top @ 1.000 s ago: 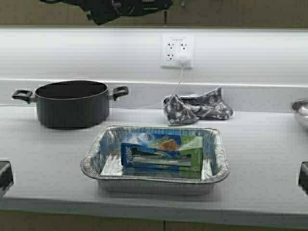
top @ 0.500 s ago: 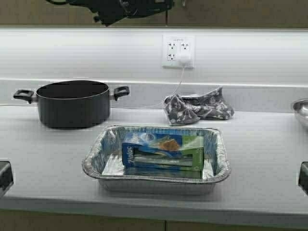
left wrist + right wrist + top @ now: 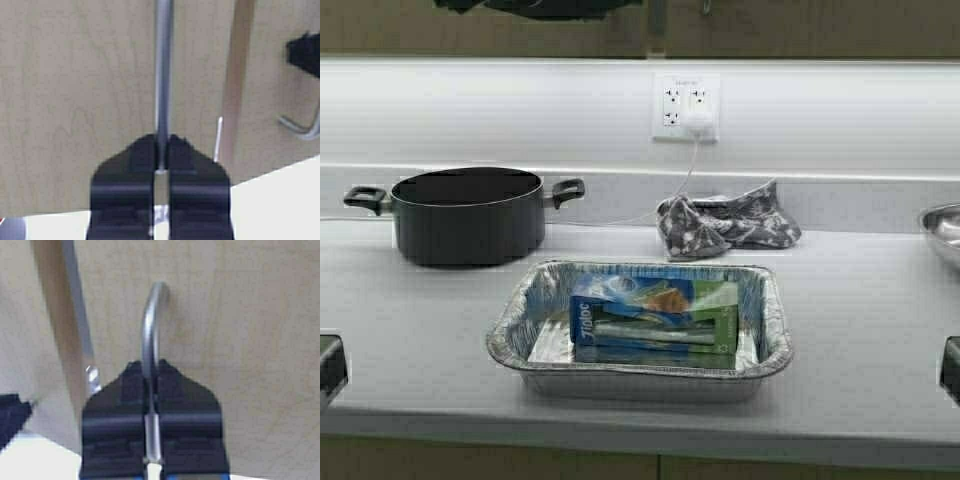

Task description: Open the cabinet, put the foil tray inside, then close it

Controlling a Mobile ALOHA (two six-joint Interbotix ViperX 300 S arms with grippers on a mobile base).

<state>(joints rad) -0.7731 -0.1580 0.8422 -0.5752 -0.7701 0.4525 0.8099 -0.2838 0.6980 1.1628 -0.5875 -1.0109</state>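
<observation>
Wrist views show what the high view cuts off: left end effector [image 3: 161,146] clamped on a cabinet [image 3: 75,100] handle [image 3: 163,65], right end effector [image 3: 151,375] clamped on the other handle [image 3: 151,325]. Far below them, tray [image 3: 520,330] on tabletop [image 3: 860,330] holds a box [image 3: 655,320].

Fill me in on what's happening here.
Both arms are raised to the cabinet. The left pincer is shut on one metal door handle, and the right pincer is shut on the other handle. A narrow gap shows beside each door. The foil tray, with a blue-green box inside, sits on the counter near a black pot.
</observation>
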